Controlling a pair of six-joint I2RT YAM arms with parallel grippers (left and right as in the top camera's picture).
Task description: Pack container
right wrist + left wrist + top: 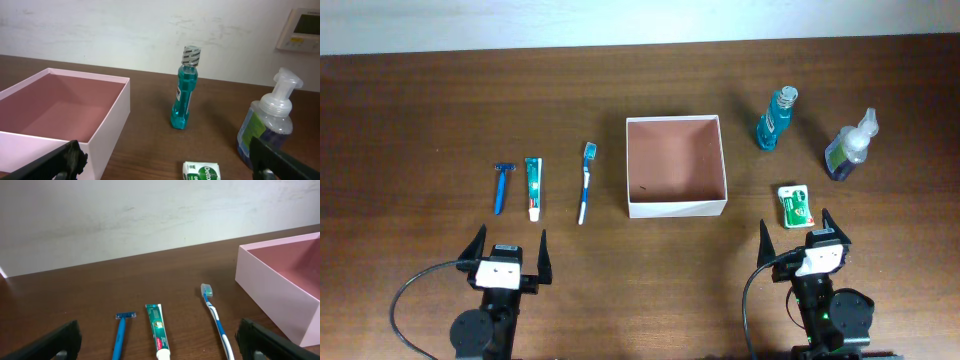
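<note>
**Nothing packed yet**

We see the container (677, 208) on the tabletop (420, 120), ahead of both arms and between them, with nothing inside. The left claw (512, 232) and the right claw (796, 222) are spread wide and hold nothing. We think the green packet (795, 205) is the easy first pick — it lies just ahead of the right claw, with the container further ahead and to the left. The razor (500, 187), toothpaste (533, 188) and toothbrush (585, 182) lie flat, long sides pointing away from the left arm. The right wrist view shows the blue bottle (184, 90) standing up straight.
</note>
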